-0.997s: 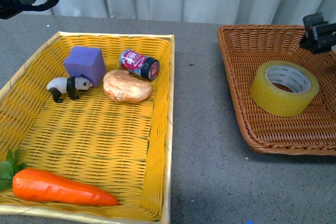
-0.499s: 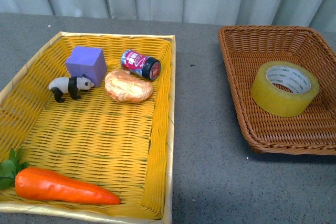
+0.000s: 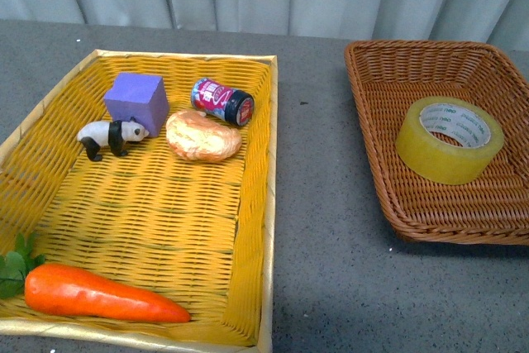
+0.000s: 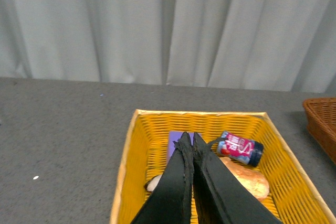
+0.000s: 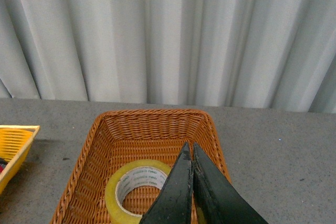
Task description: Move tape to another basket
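Observation:
The tape (image 3: 450, 139), a wide yellowish roll with a white printed core, lies flat in the brown wicker basket (image 3: 388, 80) at the right. It also shows in the right wrist view (image 5: 134, 187), inside the same basket (image 5: 152, 127). My right gripper (image 5: 189, 148) is shut and empty, held above the basket beside the roll. My left gripper (image 4: 189, 137) is shut and empty, held above the yellow basket (image 4: 131, 150). Neither arm shows in the front view.
The yellow woven basket (image 3: 260, 204) at the left holds a purple cube (image 3: 136, 101), a toy panda (image 3: 111, 136), a small can (image 3: 221, 101), a bread roll (image 3: 202, 136) and a carrot (image 3: 99, 295). Grey table lies between the baskets. Curtains hang behind.
Both arms have left the front view: the left one from the top left corner, the right one from above the brown basket. The tape has stayed in the brown basket.

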